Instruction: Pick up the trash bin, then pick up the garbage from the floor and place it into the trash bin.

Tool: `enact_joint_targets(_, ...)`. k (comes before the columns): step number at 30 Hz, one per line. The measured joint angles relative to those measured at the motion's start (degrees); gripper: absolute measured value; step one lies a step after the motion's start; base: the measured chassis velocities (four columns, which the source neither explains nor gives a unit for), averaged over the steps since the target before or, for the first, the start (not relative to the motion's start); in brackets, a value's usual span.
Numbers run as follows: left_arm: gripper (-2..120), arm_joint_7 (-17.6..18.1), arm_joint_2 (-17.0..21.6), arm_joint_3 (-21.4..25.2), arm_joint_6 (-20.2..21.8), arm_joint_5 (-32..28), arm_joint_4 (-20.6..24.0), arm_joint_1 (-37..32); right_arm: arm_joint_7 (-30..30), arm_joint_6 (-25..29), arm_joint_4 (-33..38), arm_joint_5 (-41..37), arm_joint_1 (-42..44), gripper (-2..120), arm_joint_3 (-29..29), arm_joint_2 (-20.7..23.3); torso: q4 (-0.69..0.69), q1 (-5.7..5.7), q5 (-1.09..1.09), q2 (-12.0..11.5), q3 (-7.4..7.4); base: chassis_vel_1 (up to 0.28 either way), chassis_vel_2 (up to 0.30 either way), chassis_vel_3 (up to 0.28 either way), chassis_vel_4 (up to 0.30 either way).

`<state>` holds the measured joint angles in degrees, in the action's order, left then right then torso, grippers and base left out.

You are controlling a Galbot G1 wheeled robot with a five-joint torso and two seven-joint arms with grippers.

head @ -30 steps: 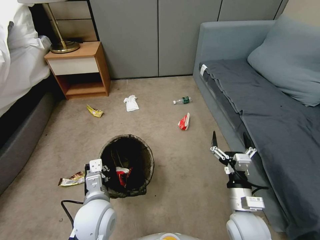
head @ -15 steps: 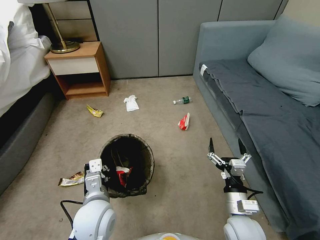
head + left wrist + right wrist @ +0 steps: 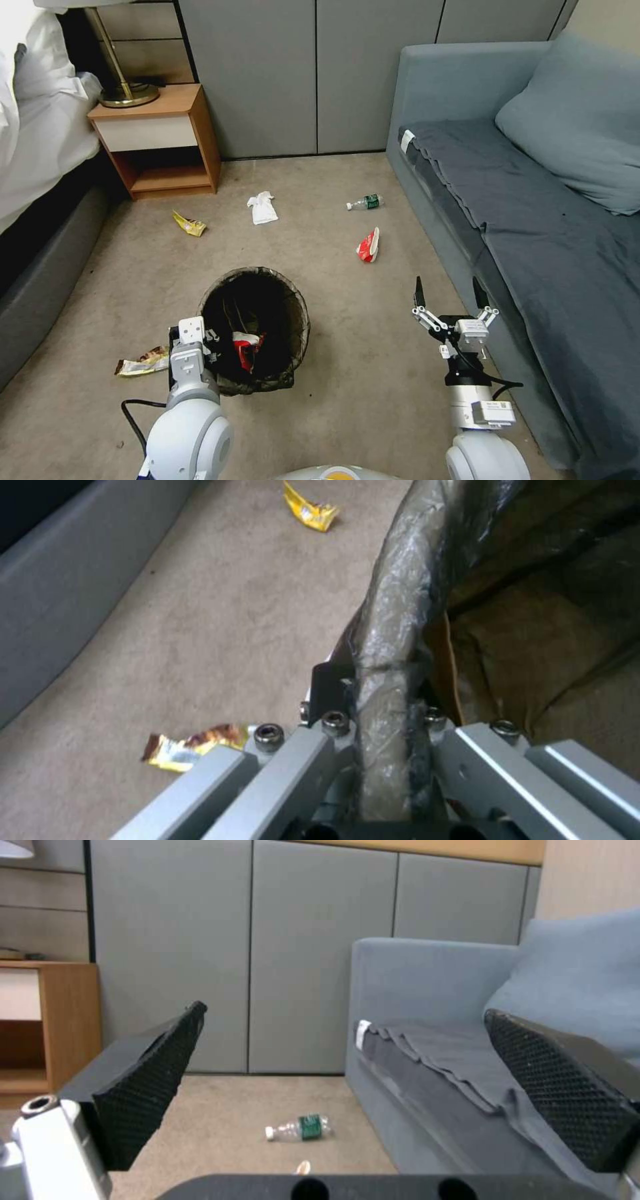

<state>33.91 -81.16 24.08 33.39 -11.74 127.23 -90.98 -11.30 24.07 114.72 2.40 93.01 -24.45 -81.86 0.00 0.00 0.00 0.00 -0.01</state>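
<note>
Left gripper (image 3: 380, 715) is clamped on the rim of the trash bin (image 3: 257, 280), one finger outside, one inside the dark bag liner; in the head view the gripper (image 3: 208, 347) sits at the bin's near-left edge. Inside the bin lies a red-and-white wrapper (image 3: 245, 348). No writing on it can be read.

Right gripper (image 3: 450, 300) hangs above the carpet (image 3: 347, 373), just beside the sofa (image 3: 533, 220) front, fingers spread wide, nothing between them. Right wrist view shows both black textured pads (image 3: 147, 1085) well apart. A white label on the right arm's wrist carries print too small to read.

Garbage rel. to grippers: red wrapper (image 3: 368, 245) lies on the floor ahead of the right gripper, slightly to its left, near. Clear bottle w/ green label (image 3: 365, 201) lies farther ahead; label text not legible, also seen in the wrist view (image 3: 299, 1129). White tissue (image 3: 262, 207) is beyond the bin, well apart. Yellow wrapper (image 3: 189, 223) is ahead-left of the bin, near the nightstand (image 3: 160, 140). Brown-gold wrapper (image 3: 141, 362) lies just left of the left gripper, also in the left wrist view (image 3: 190, 745).

Vs 1 s ago: right gripper has pulled back toward the robot and a bit left, same wide spread. Left gripper, bin and floor litter are unchanged.
</note>
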Motion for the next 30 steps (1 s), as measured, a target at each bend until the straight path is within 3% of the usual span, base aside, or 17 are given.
enact_joint_targets(20,0,0.03,-0.08,-0.05,0.01,0.19,0.55,-0.17,1.11,0.27,0.44,1.28,-0.72,100,0.84,0.12,0.00,0.02,0.00,0.00,0.01,-0.210,0.206,0.205,-0.212)
enact_joint_targets(30,0,0.03,0.16,-0.12,0.00,0.22,0.80,-0.55,2.54,2.03,0.00,2.17,-1.79,100,2.21,0.92,0.00,0.00,0.00,0.00,0.00,-0.030,0.037,0.022,-0.031)
